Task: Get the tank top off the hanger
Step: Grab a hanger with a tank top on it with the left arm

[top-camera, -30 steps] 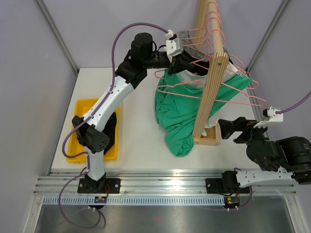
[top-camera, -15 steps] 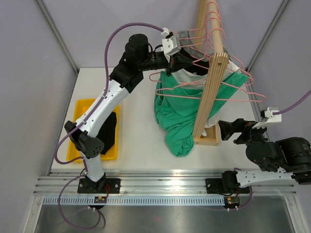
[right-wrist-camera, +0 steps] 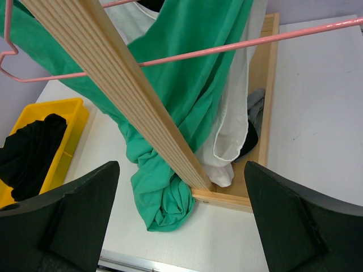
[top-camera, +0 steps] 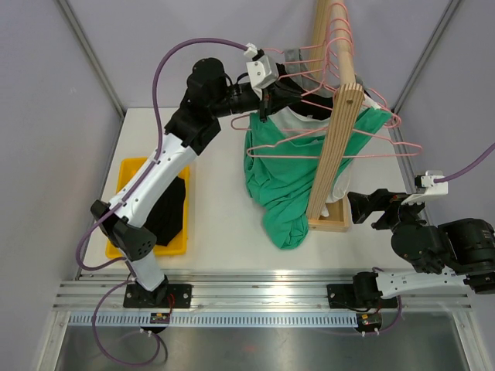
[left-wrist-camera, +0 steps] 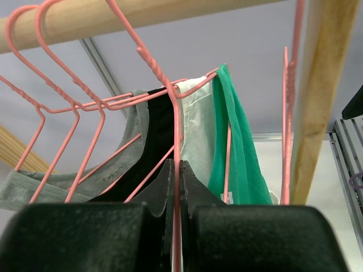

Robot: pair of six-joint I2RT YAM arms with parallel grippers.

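- Pink wire is now pinched between the left fingers (left-wrist-camera: 170, 182), which stood slightly apart a second ago and have since closed fully on the shoulder wire of the pink hanger (left-wrist-camera: 177, 122).
- The left arm has drawn back and leftward from the wooden rack (top-camera: 337, 143) over that second, and the held hanger has swung with it, its long bottom wire now nearly level across the rack post.
- The hanger's hook still sits over the rack's top rod in the left wrist view, so it has not yet come off.
- The green tank top (top-camera: 285, 182) hangs from the shoulder of that hanger, just beside a white garment (left-wrist-camera: 195, 127); its lower half lies bunched on the counter (top-camera: 220, 228) against the rack's base.
- More tops, one black and one grey, hang on the neighbouring hangers behind (which garment sits on which wire is hard to tell).
- The right fingers (top-camera: 363, 202) stay spread wide and hold nothing, parked well above the table beside the rack, facing the green cloth.
- A yellow bin (top-camera: 126, 174) sits well apart on the left side with a dark garment inside.
- Judgement: the hanger is now secured, so the task is early; the cloth still needs pulling off it, probably by the idle right arm.
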